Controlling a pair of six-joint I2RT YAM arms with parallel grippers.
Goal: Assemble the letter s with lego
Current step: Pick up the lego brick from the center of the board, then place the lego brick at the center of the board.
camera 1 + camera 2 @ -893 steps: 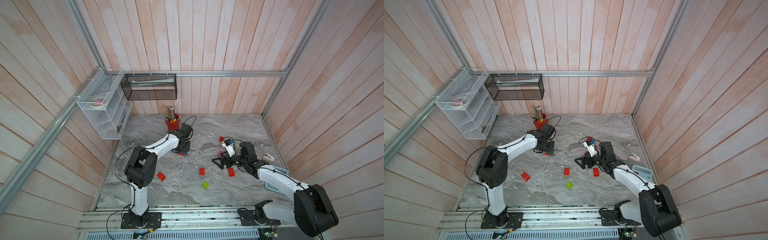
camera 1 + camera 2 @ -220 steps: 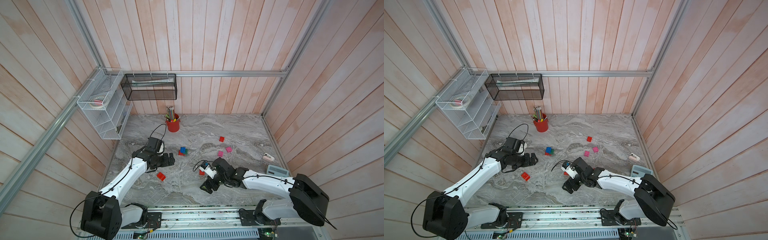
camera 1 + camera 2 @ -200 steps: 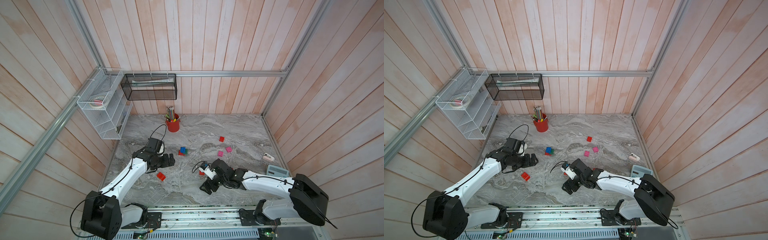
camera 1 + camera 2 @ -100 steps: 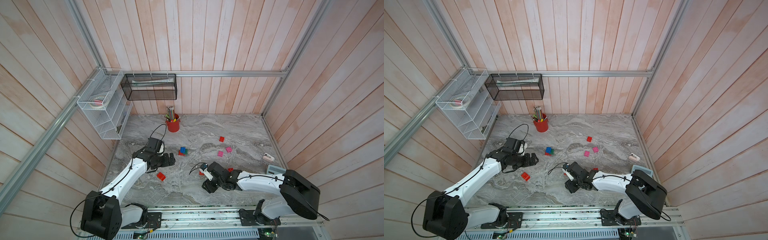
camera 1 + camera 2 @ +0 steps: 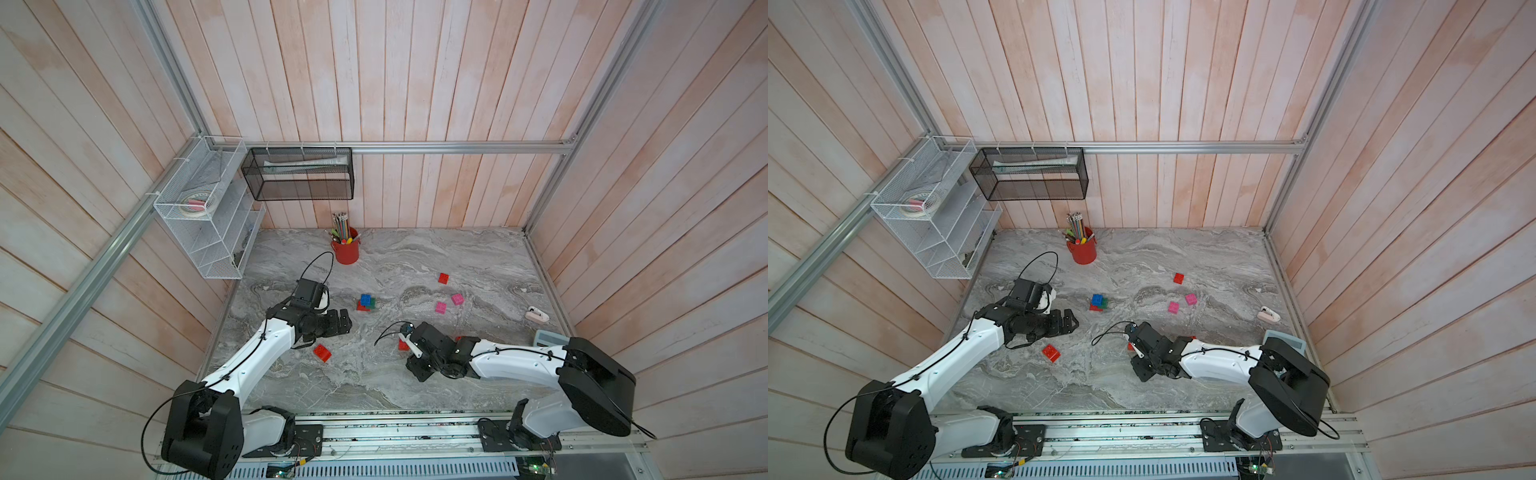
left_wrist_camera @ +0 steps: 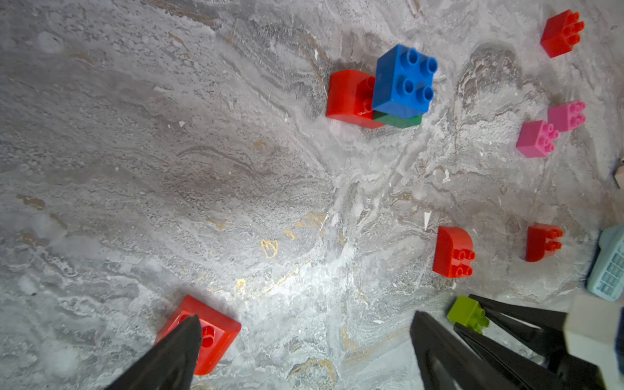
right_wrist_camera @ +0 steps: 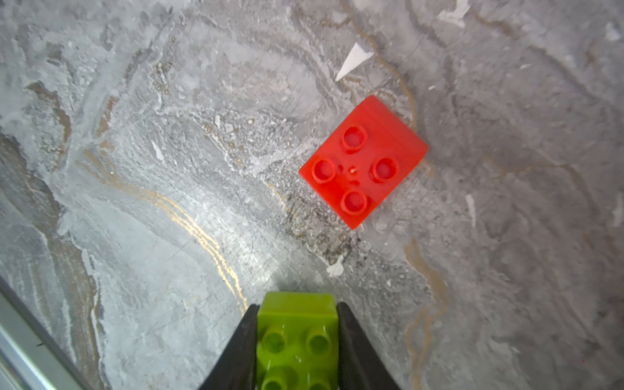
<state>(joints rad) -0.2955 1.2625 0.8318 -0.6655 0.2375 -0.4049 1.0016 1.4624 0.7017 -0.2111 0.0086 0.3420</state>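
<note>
Marble-patterned counter [image 5: 436, 257] from above, with lego scattered across it. Your right fingers [image 7: 236, 354] are pinched shut on the smooth side walls of the lime green brick [image 7: 297, 337]. It sits studs up near the counter's front edge, about midway along. Your left fingers [image 6: 169, 358] are spread wide and hold nothing, with one tip over a red brick [image 6: 219, 334] toward the front left corner.

What could go wrong, as a judgement:
- The lime brick's walls are slick, so it may twist in the pinch if you swing it fast.
- Another red brick [image 7: 363, 162] lies just ahead of it, and a low carry could knock that one away.
- The blue brick [image 6: 403, 81] sits on a dark green one beside a red one near the counter's middle (nothing braces this stack). Pressing down with the studs misaligned could shove it.
- Your left arm waits near that route, so the arms may clash.

No brand, label or writing is readable anywhere.
</note>
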